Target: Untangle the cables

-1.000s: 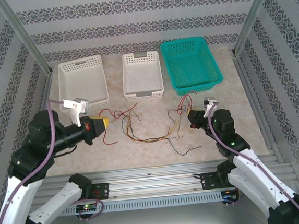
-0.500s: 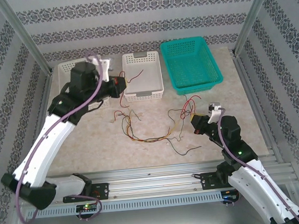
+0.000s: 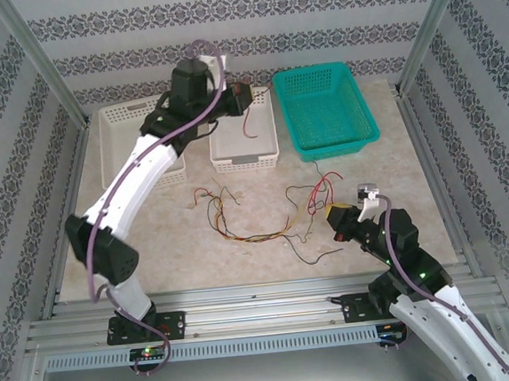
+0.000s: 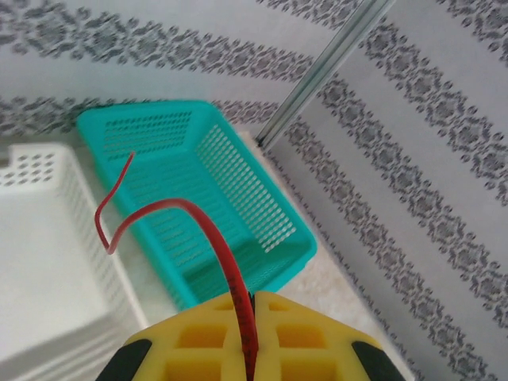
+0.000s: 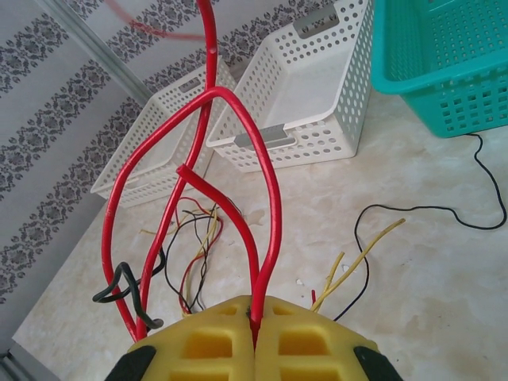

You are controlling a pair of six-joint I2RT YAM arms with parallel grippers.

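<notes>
Three baskets are lined up along the far side of a beige marbled worktop (image 3: 180, 259): a white perforated basket (image 3: 124, 144) on the left, a smaller white basket (image 3: 246, 162) in the middle and a teal basket (image 3: 327, 117) just beside it on the right. The worktop is enclosed by walls (image 3: 241, 31) papered in grey patterned stripes, and slanted metal posts (image 3: 38, 62) are set at the far corners

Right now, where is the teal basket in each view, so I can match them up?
Top external: teal basket upper right of centre.
Left wrist: mid-frame, behind the gripped red cable.
Right wrist: top right corner, cut by the edge.
Shared landmark: the middle white basket, immediately left of it in all three.
</notes>
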